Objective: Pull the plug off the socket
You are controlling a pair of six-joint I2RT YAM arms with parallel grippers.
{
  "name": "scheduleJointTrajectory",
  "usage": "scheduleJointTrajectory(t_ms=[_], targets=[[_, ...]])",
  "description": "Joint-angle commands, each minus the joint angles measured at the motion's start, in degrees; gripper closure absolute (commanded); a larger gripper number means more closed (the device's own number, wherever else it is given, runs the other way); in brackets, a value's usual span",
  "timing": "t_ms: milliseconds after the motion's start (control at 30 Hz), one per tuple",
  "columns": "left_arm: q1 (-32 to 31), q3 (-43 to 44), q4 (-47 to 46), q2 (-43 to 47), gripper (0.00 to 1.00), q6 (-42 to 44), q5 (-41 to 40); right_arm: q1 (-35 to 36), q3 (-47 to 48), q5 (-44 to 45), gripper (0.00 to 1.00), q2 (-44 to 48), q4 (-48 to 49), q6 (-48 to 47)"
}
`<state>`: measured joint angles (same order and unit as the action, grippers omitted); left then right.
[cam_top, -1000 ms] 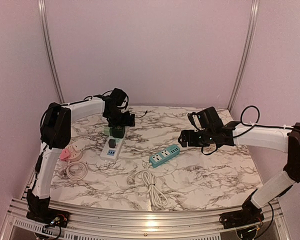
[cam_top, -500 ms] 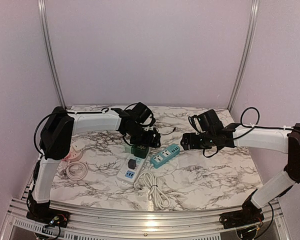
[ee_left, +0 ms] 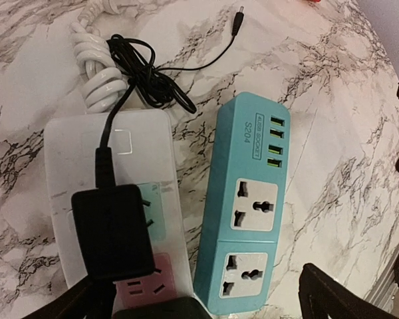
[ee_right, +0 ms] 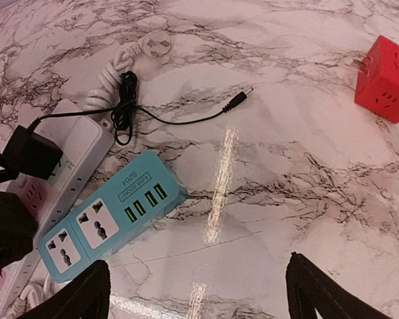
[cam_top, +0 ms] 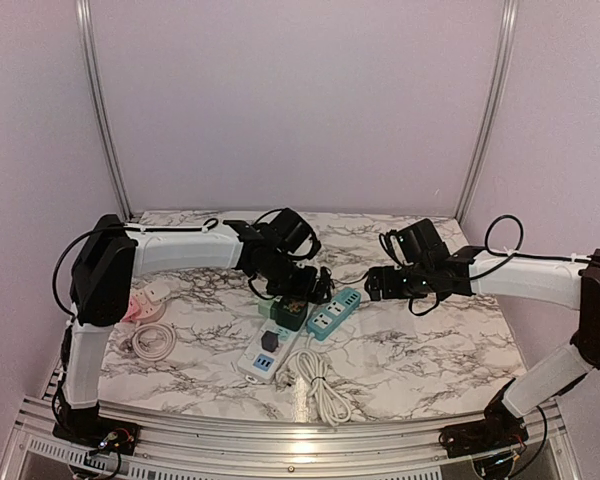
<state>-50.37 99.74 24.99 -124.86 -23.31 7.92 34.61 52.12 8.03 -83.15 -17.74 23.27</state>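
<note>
The black plug (ee_left: pixel 113 232) is found seated in the white power strip (ee_left: pixel 66 166), with a teal strip (ee_left: pixel 243 199) just beside. The left gripper (ee_left: pixel 196 279) is held spread wide near the plug, gripping nothing. The right gripper (ee_right: pixel 198 259) is likewise spread and empty. The approach is judged unfinished: 1 closure across the plug body is required, then a straight pull.

1 white strip (ee_left: pixel 66 166), 1 teal strip (ee_left: pixel 249 166), at least 2 blk plugs (ee_left: pixel 113 232), 1 red cube (ee_right: pixel 384 78).

Wrist cameras look down closely (sharing the white strip (ee_left: pixel 60 153)).
</note>
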Motion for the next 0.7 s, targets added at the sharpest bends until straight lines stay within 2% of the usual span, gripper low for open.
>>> scheduleJointTrajectory(t_ms=[0,167,267,367,567,667], targets=[[0.12,-0.53,0.88,7.21,0.01,-0.02,-5.70,0.36,2.65,0.06,0.12,0.00,-1.44,-1.76],[0.89,-2.72,1.80,10.96,0.01,0.63,-9.98,0.60,5.51,-2.60,0.12,-1.91,-0.77,-3.36],[0.98,-6.24,1.36,14.05,0.09,0.65,-10.00,1.24,8.65,-3.42,0.13,-4.15,-1.29,-4.90],[0.92,-10.69,-0.34,16.90,0.31,0.36,-8.59,2.92,12.02,-2.93,0.13,-6.95,-2.47,-6.20],[0.74,-19.38,-5.99,20.77,0.68,-2.08,-2.86,4.56,17.55,-4.23,0.14,-12.72,-3.20,-8.63],[0.07,-21.34,-7.71,21.47,0.77,-2.99,-1.58,5.70,20.91,-4.09,0.14,-15.89,-4.01,-9.47]])
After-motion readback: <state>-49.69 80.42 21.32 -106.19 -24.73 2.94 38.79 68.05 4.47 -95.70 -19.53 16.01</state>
